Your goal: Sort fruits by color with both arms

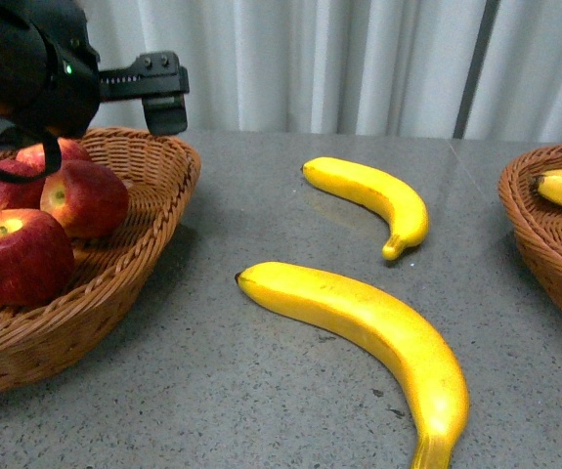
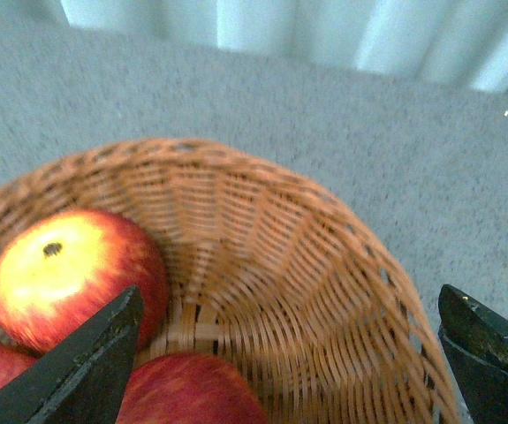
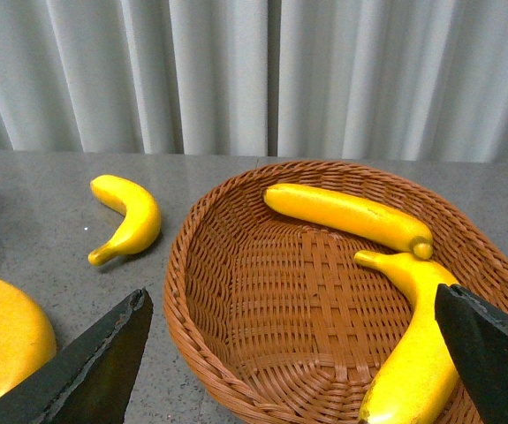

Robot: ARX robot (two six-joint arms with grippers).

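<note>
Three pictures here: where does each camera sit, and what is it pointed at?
Front view: on the robot's body, facing forward over the table; the left arm shows top left.
Left wrist view: above the apple basket, looking down in; its open jaws show.
Right wrist view: facing the banana basket; open jaws too.
Shared: front and right wrist both show the small banana on the table.

No writing, label, brand or number could be read in any view. The only sign-like mark was a small green light that glowed on the left arm's black housing, at the upper left of the front view.
</note>
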